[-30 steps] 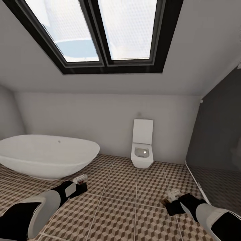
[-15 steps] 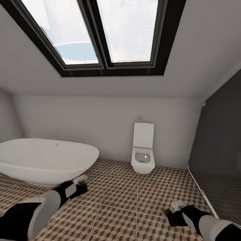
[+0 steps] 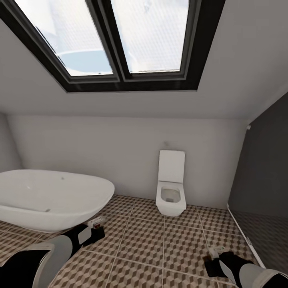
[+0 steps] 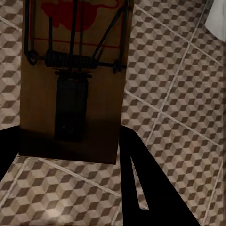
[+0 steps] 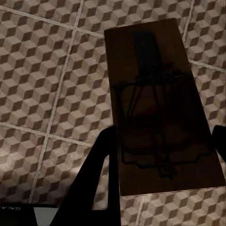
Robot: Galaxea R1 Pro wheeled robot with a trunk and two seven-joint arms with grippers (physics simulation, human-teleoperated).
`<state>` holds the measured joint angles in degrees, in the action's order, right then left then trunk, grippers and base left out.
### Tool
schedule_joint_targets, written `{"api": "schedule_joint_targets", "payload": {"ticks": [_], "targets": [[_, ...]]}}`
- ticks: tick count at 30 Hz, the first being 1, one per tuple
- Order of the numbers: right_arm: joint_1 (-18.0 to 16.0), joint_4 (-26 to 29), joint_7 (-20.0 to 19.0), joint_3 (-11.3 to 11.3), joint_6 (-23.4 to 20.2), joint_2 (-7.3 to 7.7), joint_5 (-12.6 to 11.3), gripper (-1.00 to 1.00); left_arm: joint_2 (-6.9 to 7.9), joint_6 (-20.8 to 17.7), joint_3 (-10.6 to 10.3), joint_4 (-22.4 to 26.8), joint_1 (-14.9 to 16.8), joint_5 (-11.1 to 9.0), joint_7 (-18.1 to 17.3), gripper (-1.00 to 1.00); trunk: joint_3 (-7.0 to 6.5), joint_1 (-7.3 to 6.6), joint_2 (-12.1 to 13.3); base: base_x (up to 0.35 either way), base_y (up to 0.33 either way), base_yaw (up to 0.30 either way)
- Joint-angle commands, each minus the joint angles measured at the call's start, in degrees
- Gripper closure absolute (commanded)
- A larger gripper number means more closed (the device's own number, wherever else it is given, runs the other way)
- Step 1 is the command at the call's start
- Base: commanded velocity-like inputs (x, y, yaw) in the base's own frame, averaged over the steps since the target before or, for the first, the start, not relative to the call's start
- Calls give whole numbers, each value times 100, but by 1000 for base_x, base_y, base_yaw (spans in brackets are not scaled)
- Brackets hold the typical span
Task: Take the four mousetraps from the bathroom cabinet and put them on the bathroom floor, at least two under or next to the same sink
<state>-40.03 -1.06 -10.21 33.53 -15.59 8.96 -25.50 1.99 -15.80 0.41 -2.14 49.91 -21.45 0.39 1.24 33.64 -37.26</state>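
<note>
View has tilted up and swung a bit since a second ago: the bathtub [image 3: 52, 198] and toilet [image 3: 171, 188] sit lower in the head view, more skylight [image 3: 116, 36] shows, and my right arm has dropped toward the bottom corner. That's camera motion; the fixtures themselves haven't shifted.

I've got a trap in each claw. The left gripper [image 4: 70, 155] is closed on a pale-brown mousetrap [image 4: 73, 80], its fingers pinching the near end of the board so the spring and wire bar point away from me. The right gripper [image 5: 165, 160] is clamped on a second mousetrap [image 5: 160, 108], darker in shadow, held the other way round. Both hang over the bathroom floor [image 3: 152, 236], flat faces up, probably so they can be lowered straight onto the tiles without flipping.

Sink isn't in front of me, so I judge I'm in transit and need to turn toward it before setting down.

Writing: red printed graphic at the far end of the left trap, unreadable. Faint pale lettering on the right wrist housing [image 5: 12, 208], too dim to read.
</note>
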Motion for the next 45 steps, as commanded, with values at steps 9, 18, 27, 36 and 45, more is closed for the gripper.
{"api": "schedule_joint_targets", "payload": {"ticks": [9,18,27,36,45], "targets": [[11,-8,90,49,1,-8,-317,100,-173,-11,3,-14,1,19,14,100,10,5,-9,303,-200,0],[13,-8,99,49,0,-9,-348,100,-271,-11,3,-14,1,210,14,100,10,5,-9,257,-226,-2],[13,-8,100,49,2,-9,-350,100,-310,-11,3,-14,1,250,14,100,10,5,-9,164,-226,-200],[13,-8,98,49,7,-9,-350,100,-313,-11,3,-14,-1,255,14,100,10,5,-9,262,-187,-238],[13,-8,98,52,4,-9,-347,100,-314,-11,3,-14,-2,255,14,100,10,5,-9,99,-42,-36]]}}
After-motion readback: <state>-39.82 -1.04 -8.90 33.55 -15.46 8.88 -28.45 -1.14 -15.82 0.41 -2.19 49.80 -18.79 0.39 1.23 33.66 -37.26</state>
